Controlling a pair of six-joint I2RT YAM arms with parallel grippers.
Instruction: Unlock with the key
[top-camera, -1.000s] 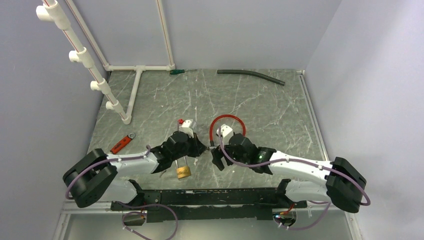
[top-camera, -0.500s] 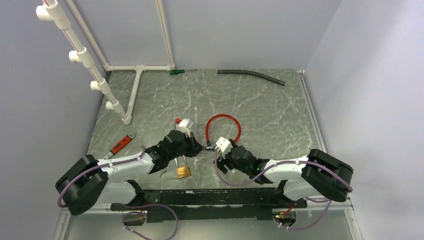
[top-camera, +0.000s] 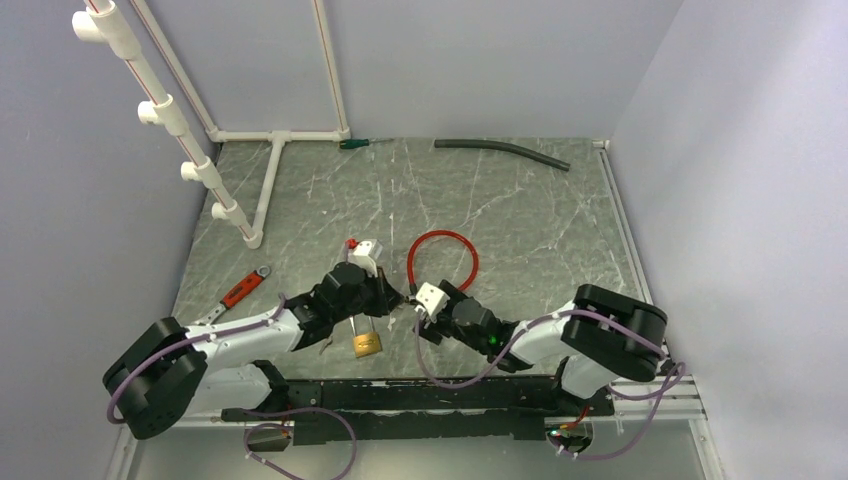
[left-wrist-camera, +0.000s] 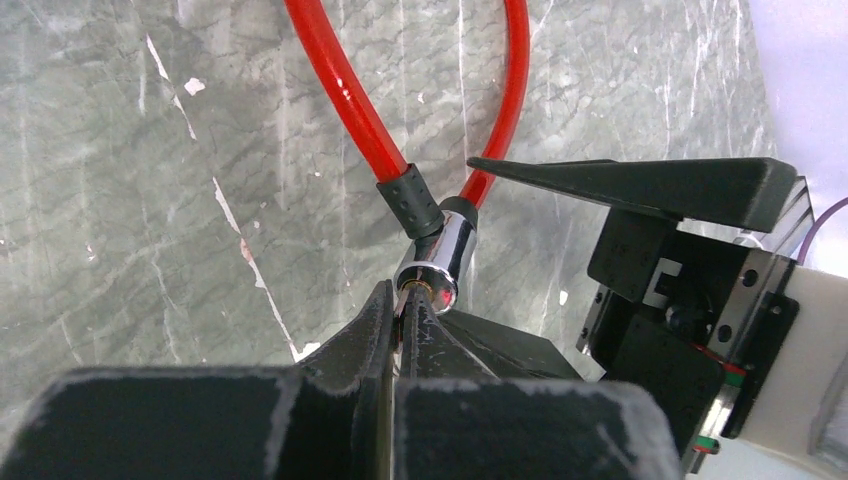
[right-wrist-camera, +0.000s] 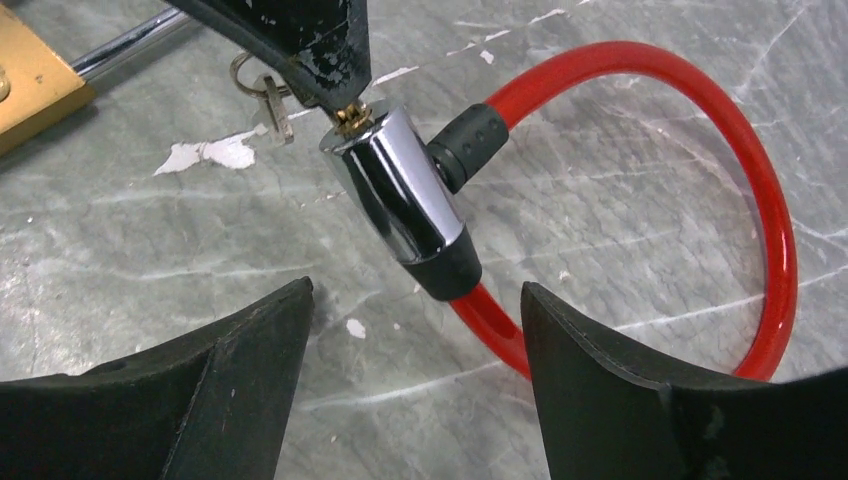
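Note:
A red cable lock (top-camera: 468, 262) lies on the grey marble table, its chrome cylinder (right-wrist-camera: 400, 200) pointing toward the left arm. My left gripper (left-wrist-camera: 400, 300) is shut on a small brass key (right-wrist-camera: 350, 115) whose tip sits in the cylinder's end (left-wrist-camera: 440, 262). My right gripper (right-wrist-camera: 415, 295) is open, its fingers (right-wrist-camera: 250, 340) spread on either side of the cylinder's black end without touching it. In the top view the two grippers (top-camera: 398, 298) (top-camera: 425, 318) meet at the lock.
A brass padlock (top-camera: 367, 343) lies under the left wrist, seen also in the right wrist view (right-wrist-camera: 35, 75). A red-handled tool (top-camera: 243, 287) lies at the left. A white PVC pipe frame (top-camera: 170, 115), a green-tipped tool (top-camera: 352, 144) and a dark hose (top-camera: 500, 150) are at the back.
The right arm has lowered its gripper toward the table. The red loop has slid slightly left. The left gripper has stayed at the cylinder.

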